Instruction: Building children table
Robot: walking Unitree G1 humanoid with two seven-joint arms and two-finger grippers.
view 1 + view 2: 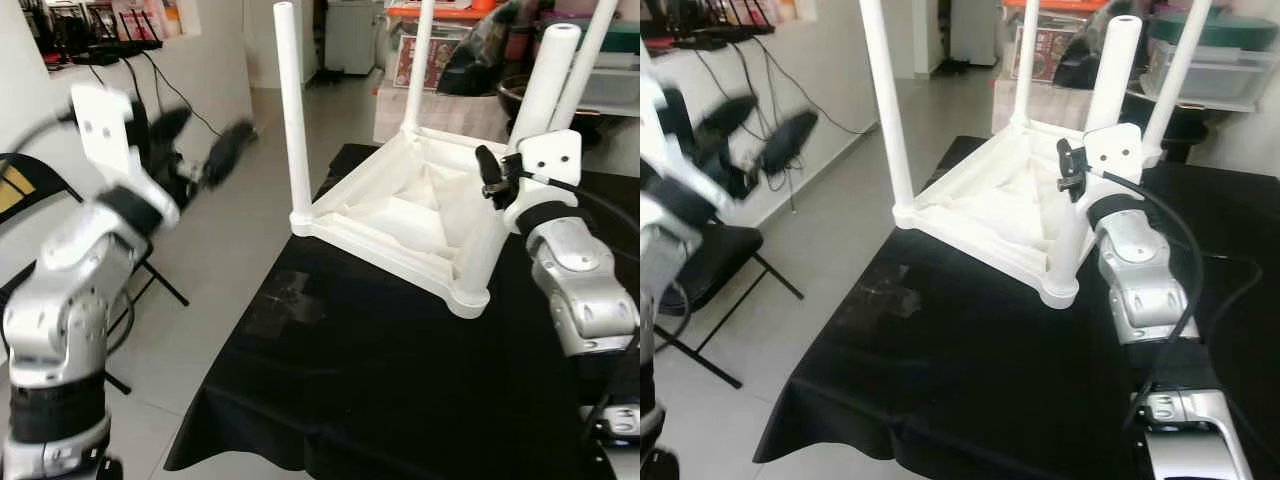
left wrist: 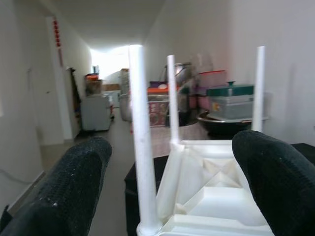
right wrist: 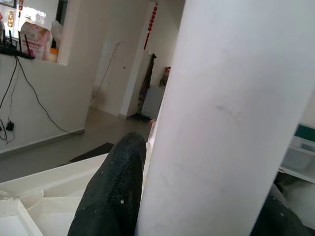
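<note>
A small white table (image 1: 400,215) is lying upside down on a black cloth (image 1: 340,380), with its four legs sticking up. The near right leg (image 1: 1102,130) is pinched by the right gripper (image 1: 1078,170). One black finger (image 3: 115,189) can be seen pressed against the side of this leg in the right wrist view, and the leg is wedged between the two fingers.

The left gripper (image 1: 200,145) is held up in the air, well off to the side of the table and blurred. Its fingers (image 2: 69,191) are spread wide, and the near left leg (image 1: 293,120) is seen ahead between them.

The step in hand looks to be fixing the pinched leg tight into its corner. The leg should be kept straight up and turned slowly. The table should be steadied with the left gripper, perhaps on the leg in front of it, so the table is not spun or slid on the cloth.
</note>
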